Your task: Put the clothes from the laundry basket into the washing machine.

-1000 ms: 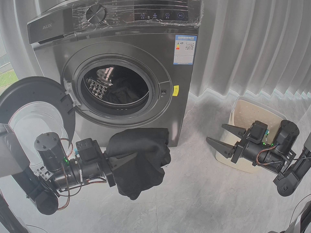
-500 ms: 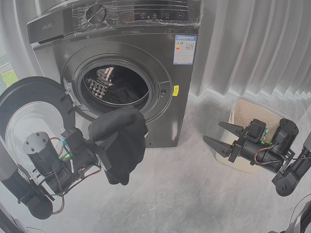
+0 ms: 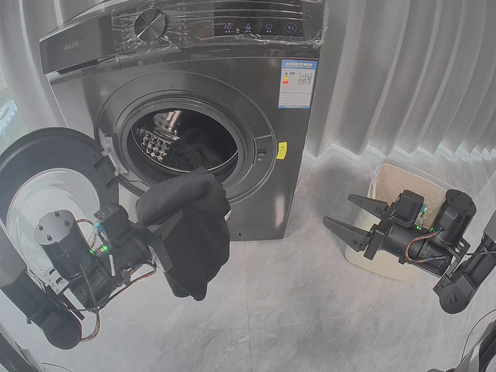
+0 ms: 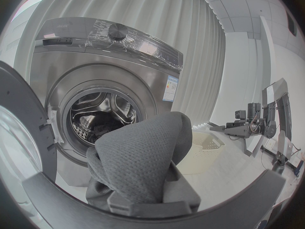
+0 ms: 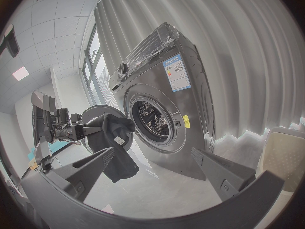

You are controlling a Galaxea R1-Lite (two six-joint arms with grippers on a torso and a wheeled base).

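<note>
Garment (image 3: 202,236) — black, mesh-knit, limp and bunched in left pincer (image 3: 173,227)

Both arms are black, with cylindrical motor housings; screws dot the end cap (image 3: 54,224) of the left arm (image 3: 70,269). Reddish cables (image 3: 95,326), green lights (image 3: 105,248). The right gripper (image 3: 339,208) has tapered, seemingly ridged fingers (image 3: 346,232).

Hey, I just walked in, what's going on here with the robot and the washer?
The robot is loading laundry. Its left gripper is shut on a black garment, held at the lower edge of the drum opening of the washing machine, not yet inside. The door is swung wide open, and some dark clothing already lies in the drum. The right gripper is open and holds nothing, hanging by the cream laundry basket on the floor.
</note>
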